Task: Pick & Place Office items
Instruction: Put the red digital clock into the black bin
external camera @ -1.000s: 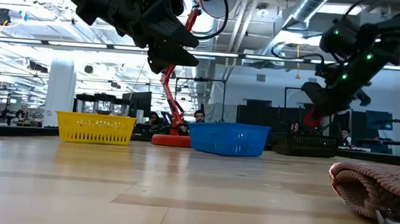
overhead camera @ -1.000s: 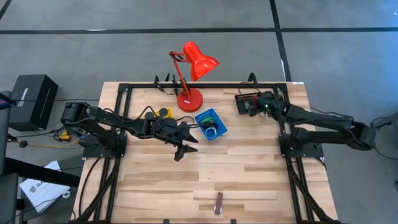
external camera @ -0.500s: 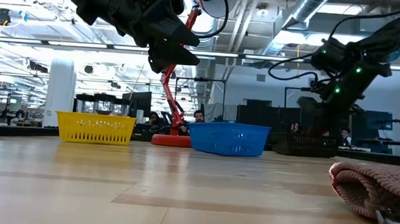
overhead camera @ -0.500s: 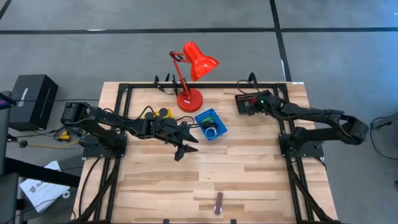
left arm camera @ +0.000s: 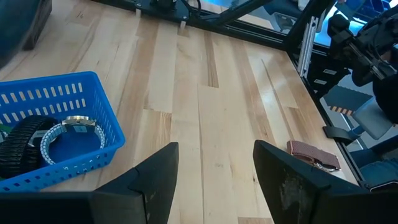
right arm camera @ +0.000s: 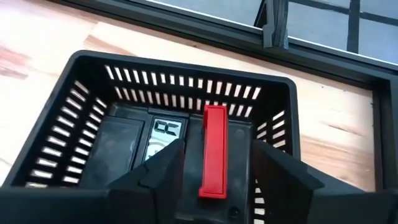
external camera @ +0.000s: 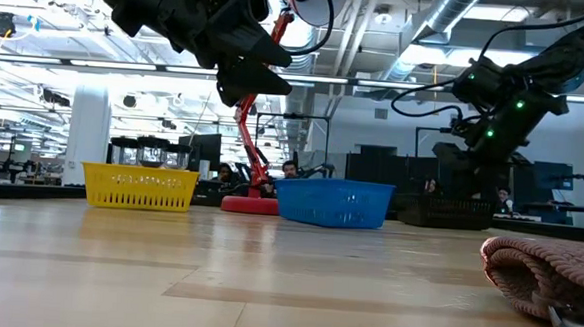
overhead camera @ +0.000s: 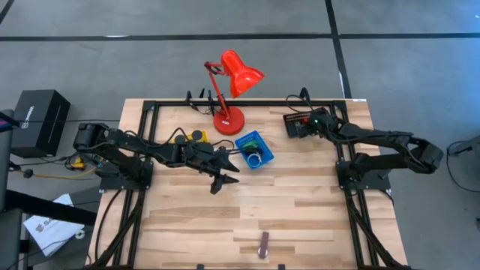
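Right pincer (right arm camera: pixel 214 180) hangs directly over the black mesh tray (right arm camera: pixel 93 102) at the far right corner of the desk (overhead camera: pixel 300 217). Its fingers (right arm camera: pixel 161 171) stand apart on either side of the red block (right arm camera: pixel 214 149), which lies inside the tray on top of dark flat items. No grip on the block can be seen; it looks released.

Left pincer (overhead camera: pixel 220 180) hovers above bare desk just beside the blue mesh tray (left arm camera: pixel 93 84), fingers (left arm camera: pixel 158 177) spread and holding nothing.

Blue tray holds a silvery ring (left arm camera: pixel 65 134) and a black piece (left arm camera: pixel 18 149). A brown-silver bar (overhead camera: pixel 263 244) lies alone near the front edge of the desk, well apart from both arms.

Risks, as judged:
- The red block sits close between the right pincer's fingers. Lifting away at a slant could snag it, or drag the light tray along.
- The block rests on uneven items and may tip or slide.
- The left arm's reach for the bar passes near the blue tray, so an elbow could nudge it.

Hard to make out:
- Contents of the yellow tray (external camera: pixel 139 188) (only its wall shows in the low view; the left arm covers it from above).
- What the dark items beneath the red block are.
- Whether the block touches either finger.
- The bar's silver end, cut off in the low view.
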`<action>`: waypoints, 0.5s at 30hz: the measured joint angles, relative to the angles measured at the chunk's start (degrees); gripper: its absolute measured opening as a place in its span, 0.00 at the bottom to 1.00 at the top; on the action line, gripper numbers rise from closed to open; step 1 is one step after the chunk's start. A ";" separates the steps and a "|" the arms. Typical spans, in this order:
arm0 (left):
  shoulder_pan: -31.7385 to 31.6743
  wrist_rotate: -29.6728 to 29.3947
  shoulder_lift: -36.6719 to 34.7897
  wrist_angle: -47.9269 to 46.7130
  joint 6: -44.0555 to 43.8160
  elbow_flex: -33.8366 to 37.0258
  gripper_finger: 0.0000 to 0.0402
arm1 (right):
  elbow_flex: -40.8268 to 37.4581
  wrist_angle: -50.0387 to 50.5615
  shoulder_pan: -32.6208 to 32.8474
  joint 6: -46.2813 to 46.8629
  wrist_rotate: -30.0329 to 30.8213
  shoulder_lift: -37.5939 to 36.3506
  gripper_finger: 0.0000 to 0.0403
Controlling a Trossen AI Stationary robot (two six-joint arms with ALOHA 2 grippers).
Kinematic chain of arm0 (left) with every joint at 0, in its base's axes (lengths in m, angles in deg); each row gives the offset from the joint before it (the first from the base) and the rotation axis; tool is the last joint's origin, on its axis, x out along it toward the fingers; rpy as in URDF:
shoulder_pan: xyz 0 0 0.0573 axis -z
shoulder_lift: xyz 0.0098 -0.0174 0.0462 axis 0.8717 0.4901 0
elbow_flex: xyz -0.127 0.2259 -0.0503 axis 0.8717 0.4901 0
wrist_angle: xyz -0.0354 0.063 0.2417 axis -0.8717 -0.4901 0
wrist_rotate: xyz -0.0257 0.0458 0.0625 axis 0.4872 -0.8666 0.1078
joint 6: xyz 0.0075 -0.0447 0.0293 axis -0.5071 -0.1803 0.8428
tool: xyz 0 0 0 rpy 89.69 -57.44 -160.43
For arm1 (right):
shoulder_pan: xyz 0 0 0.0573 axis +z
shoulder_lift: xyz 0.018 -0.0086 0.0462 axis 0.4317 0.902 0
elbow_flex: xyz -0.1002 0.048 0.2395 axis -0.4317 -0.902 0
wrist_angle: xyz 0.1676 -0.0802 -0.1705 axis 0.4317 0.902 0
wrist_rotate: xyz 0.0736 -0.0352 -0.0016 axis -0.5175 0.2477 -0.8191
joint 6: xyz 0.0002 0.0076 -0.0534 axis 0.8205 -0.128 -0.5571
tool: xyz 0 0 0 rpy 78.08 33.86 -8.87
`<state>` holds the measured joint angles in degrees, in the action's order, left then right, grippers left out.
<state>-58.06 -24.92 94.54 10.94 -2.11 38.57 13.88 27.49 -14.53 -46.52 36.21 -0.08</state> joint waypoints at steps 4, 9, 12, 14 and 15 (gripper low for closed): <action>0.00 0.00 0.00 0.01 0.01 0.00 0.51 | 0.00 0.49 -0.16 -0.10 0.00 0.00 0.48; 0.00 0.00 0.00 0.01 0.01 0.00 0.51 | 0.00 0.74 -0.16 -1.94 0.09 0.00 0.49; 0.00 -0.02 0.00 0.01 0.02 0.00 0.51 | 0.00 0.81 -0.15 -7.26 0.05 0.00 0.46; 0.00 0.00 0.00 0.01 0.02 0.00 0.51 | 0.00 0.81 -0.13 -8.82 -0.09 0.00 0.45; 0.01 0.00 0.00 0.03 0.01 0.00 0.51 | 0.00 0.76 -0.04 -8.80 -0.57 0.00 0.44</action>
<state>-58.05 -24.92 94.54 10.97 -2.10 38.57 13.88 28.25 -14.58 -55.32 35.63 -0.08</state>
